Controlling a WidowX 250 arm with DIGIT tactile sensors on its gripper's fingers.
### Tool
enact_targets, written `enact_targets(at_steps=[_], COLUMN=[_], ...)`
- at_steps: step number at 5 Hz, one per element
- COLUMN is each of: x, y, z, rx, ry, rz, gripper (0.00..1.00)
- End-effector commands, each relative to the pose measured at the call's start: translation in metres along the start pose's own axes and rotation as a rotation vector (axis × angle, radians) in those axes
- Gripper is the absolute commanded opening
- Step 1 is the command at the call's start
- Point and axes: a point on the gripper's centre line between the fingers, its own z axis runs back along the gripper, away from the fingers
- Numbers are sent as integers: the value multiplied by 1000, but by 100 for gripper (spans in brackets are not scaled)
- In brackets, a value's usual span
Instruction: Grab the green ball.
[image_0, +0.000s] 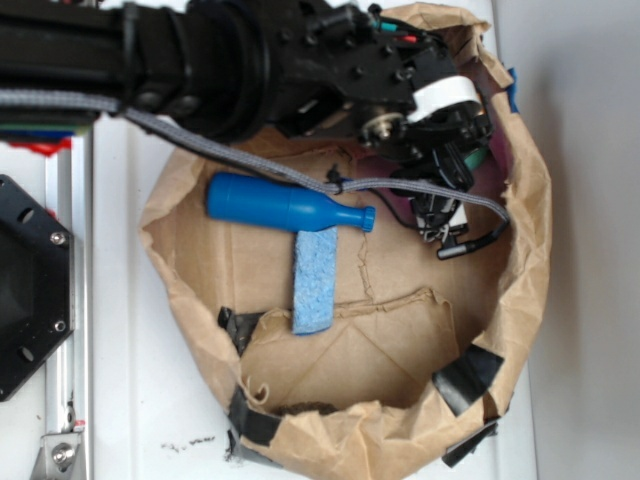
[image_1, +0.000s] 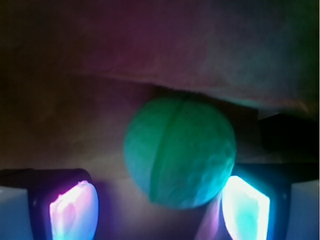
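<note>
The green ball (image_1: 180, 150) fills the middle of the wrist view, mint green with a curved seam, lying on brown paper against the bag's wall. My gripper (image_1: 160, 200) is open and the ball sits just ahead of and partly between the lit pads. The right pad (image_1: 245, 207) is close to the ball's lower right side. The left pad (image_1: 75, 210) stands well apart from it. In the exterior view the gripper (image_0: 440, 200) hangs over the bag's upper right corner and the ball is partly hidden under it.
A brown paper bag (image_0: 190, 300) rolled into a low-walled basin holds a blue bottle (image_0: 285, 205) lying on its side and a blue sponge (image_0: 316, 283). A grey cable (image_0: 250, 160) crosses above the bottle. A metal rail (image_0: 70, 300) runs along the left.
</note>
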Motion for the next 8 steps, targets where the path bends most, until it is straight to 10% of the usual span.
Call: enact_targets(at_steps=[1, 2, 8], x=[34, 33, 1], y=[-4, -5, 2], z=[9, 8, 78], rx=[-27, -26, -109], ry=[-61, -66, 28], rz=[22, 17, 4], gripper=[100, 0, 0])
